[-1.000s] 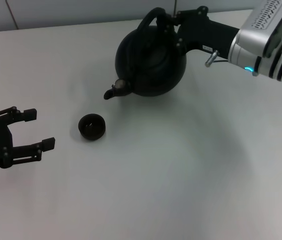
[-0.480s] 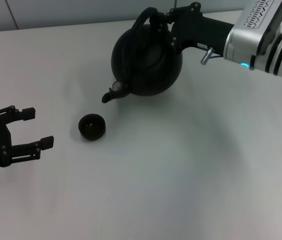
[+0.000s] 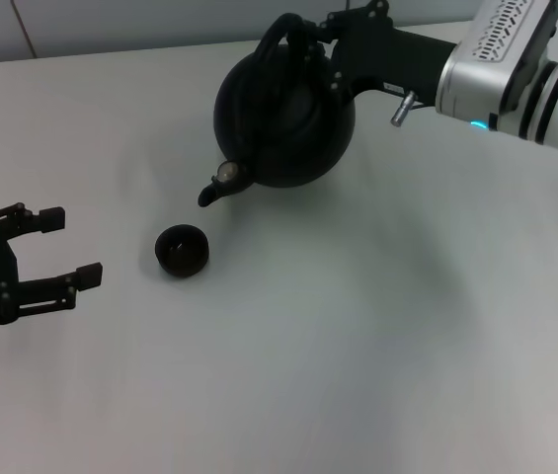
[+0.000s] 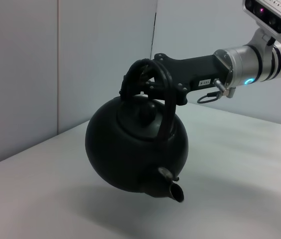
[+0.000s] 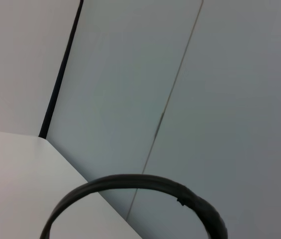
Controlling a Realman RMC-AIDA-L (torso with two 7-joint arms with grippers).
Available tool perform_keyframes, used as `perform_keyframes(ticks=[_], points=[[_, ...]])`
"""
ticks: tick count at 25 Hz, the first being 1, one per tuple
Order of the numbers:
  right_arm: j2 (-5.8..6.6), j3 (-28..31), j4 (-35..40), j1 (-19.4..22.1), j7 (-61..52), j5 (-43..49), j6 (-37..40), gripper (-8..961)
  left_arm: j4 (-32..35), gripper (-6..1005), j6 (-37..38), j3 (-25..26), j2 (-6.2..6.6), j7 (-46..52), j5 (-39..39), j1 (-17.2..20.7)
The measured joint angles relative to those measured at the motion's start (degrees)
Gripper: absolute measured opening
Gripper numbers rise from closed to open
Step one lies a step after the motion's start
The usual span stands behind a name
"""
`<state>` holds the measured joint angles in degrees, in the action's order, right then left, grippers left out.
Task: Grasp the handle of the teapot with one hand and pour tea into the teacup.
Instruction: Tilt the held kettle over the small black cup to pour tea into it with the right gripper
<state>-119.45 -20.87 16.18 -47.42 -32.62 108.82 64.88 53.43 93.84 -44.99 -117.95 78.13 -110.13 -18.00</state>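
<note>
The glossy black teapot (image 3: 283, 118) hangs tilted above the white table, its spout (image 3: 214, 188) pointing down and to the left. My right gripper (image 3: 320, 38) is shut on the arched handle (image 3: 286, 30), which also shows as the handle (image 4: 147, 74) over the teapot (image 4: 135, 144) in the left wrist view and as a dark handle (image 5: 130, 181) arc in the right wrist view. The small dark teacup (image 3: 181, 250) stands on the table, below and left of the spout. My left gripper (image 3: 69, 244) rests open, left of the cup. The tea is out of view.
The white table (image 3: 377, 336) stretches wide to the right and front. A pale wall with a seam (image 3: 22, 30) runs along the table's far edge.
The right arm has carried the teapot a little to the left, bringing the spout closer over the teacup. The left gripper has drifted slightly left.
</note>
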Motion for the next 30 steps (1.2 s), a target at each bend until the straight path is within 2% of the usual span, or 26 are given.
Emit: perform_keyframes(ticks=[30], points=[[-0.17, -6.8, 3.2, -2.7, 0.3, -0.2, -1.5, 80, 0.3, 859, 0.0, 0.0, -0.09, 0.0, 0.1, 0.0]])
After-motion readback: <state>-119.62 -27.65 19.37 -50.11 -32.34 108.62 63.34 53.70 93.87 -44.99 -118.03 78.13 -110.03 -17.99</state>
